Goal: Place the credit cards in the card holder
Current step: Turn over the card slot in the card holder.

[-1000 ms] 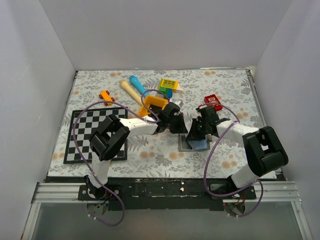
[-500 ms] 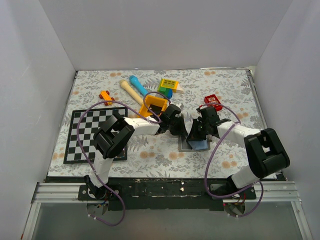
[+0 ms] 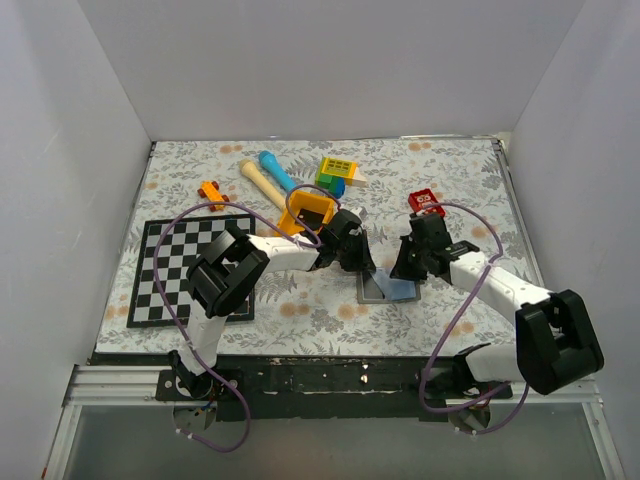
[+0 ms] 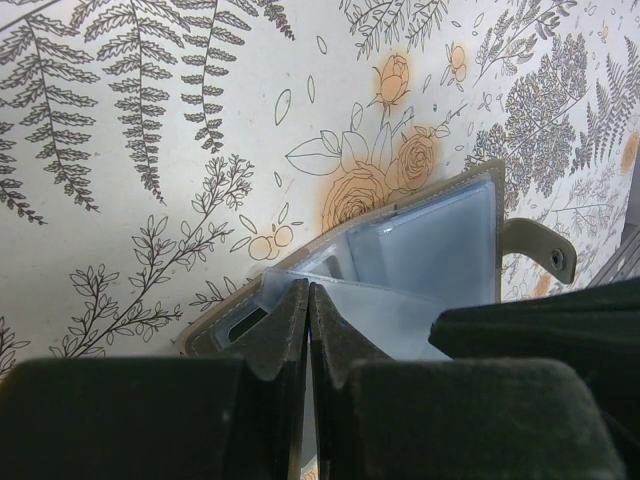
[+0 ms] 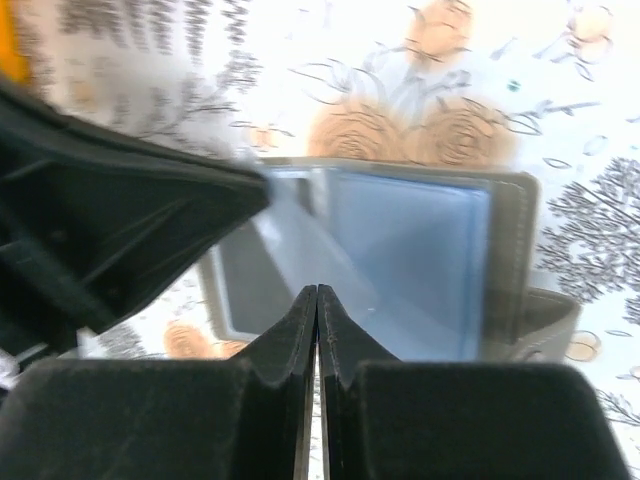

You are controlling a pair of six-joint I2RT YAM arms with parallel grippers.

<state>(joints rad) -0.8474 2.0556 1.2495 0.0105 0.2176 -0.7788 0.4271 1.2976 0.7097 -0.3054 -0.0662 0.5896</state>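
- Grey wallet lies open directly under both pincers' tips, its tab off to the left pincer's right.
- Left pincer is closed at a raised clear leaf; whether it pinches it is unclear.
- Right pincer is closed on nothing visible; its fingers hide the wallet's near edge.

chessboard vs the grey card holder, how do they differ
The chessboard is large and black-and-white checked; the card holder is small and plain grey. The chessboard lies at the left; the card holder lies opened mid-table, bluish pockets showing. Both rest on the floral table.
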